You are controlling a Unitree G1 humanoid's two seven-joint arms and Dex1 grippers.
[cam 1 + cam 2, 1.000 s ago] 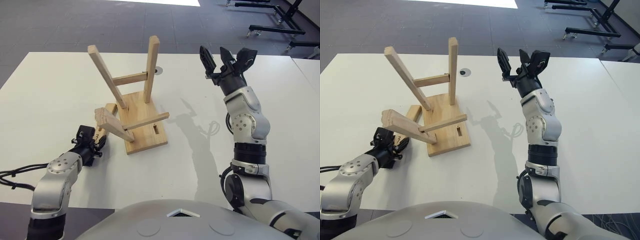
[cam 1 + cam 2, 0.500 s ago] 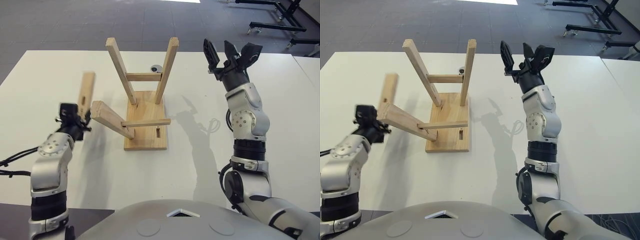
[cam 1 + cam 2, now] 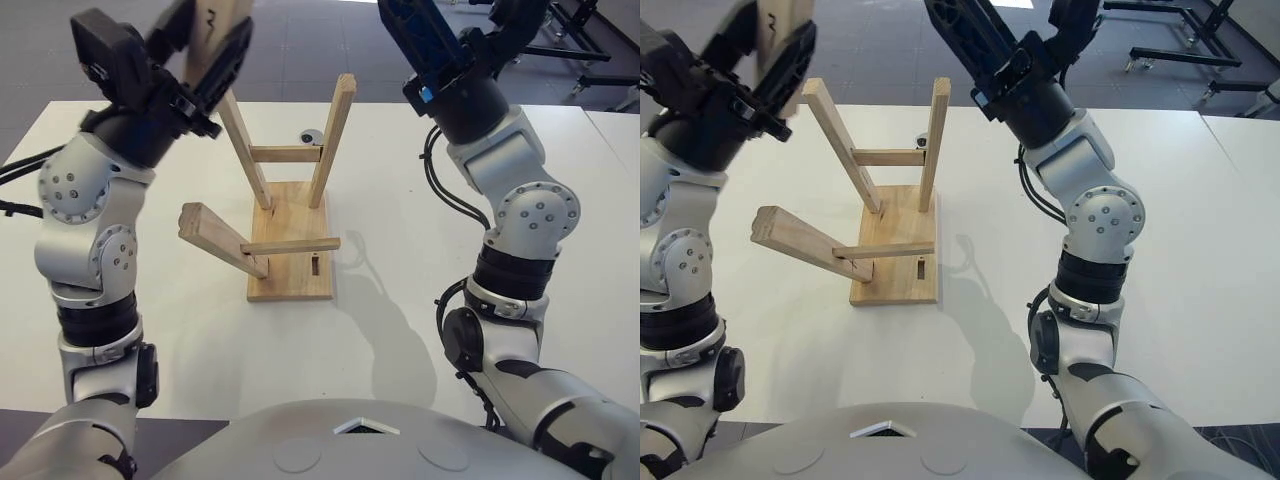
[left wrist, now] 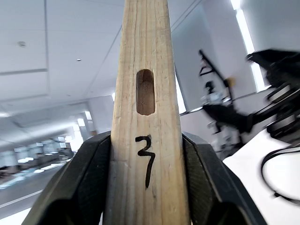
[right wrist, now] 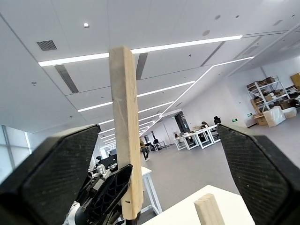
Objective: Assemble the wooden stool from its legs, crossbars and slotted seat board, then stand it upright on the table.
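Wooden leg (image 4: pixel 146 56), clamped in the left gripper (image 3: pixel 205 38) at eleven o'clock, should take the crossbar (image 3: pixel 292 245) squarely in its hole (image 4: pixel 145 92); the right gripper (image 3: pixel 465 25) hangs spread wide.

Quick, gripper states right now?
Left gripper: shut on the loose stool leg.
Right gripper: open, holding nothing.
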